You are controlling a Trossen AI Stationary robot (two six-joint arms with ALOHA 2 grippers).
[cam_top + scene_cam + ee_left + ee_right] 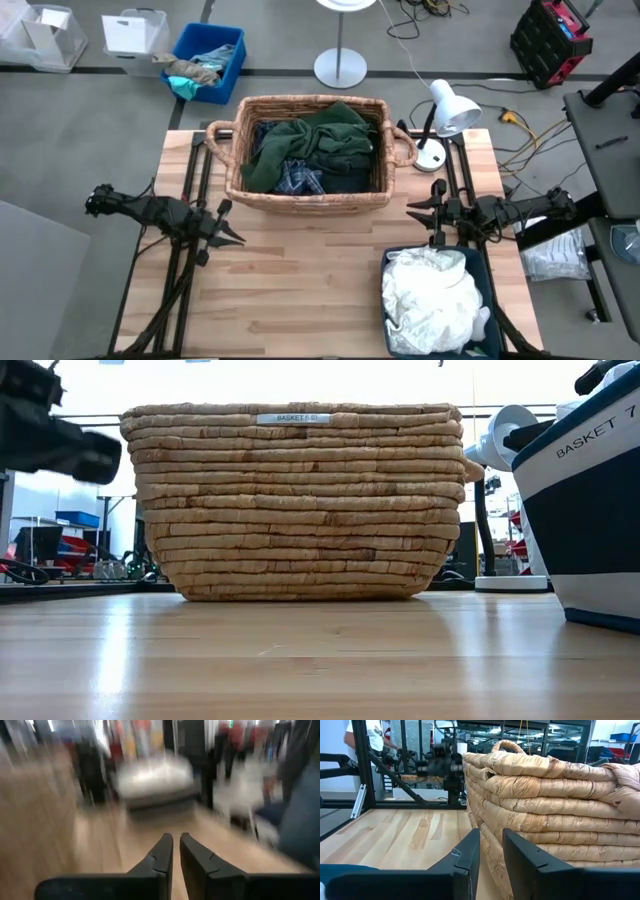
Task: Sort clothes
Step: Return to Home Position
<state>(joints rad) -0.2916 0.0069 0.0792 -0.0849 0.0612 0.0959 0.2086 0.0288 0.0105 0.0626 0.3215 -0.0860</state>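
Note:
A wicker basket point(310, 197) point(300, 500) stands at the table's far middle. It holds dark clothes: a dark green garment point(320, 135) on top and a navy plaid one point(298, 178) under it. White clothes point(430, 290) fill a dark blue bin point(488, 272) point(590, 510) at the near right. My left gripper point(238, 238) point(176, 837) hovers at the left, level and shut, with nothing in it. My right gripper point(410, 210) point(491, 835) hovers at the right beside the basket's wall point(545, 795). Its fingers stand a little apart with nothing between them.
A white desk lamp point(445, 110) stands at the far right corner. Bare wood point(300, 270) lies between the arms, in front of the basket. Off the table are a blue crate of rags point(210, 60) and clear boxes point(40, 35). A person point(370, 735) stands beyond the table.

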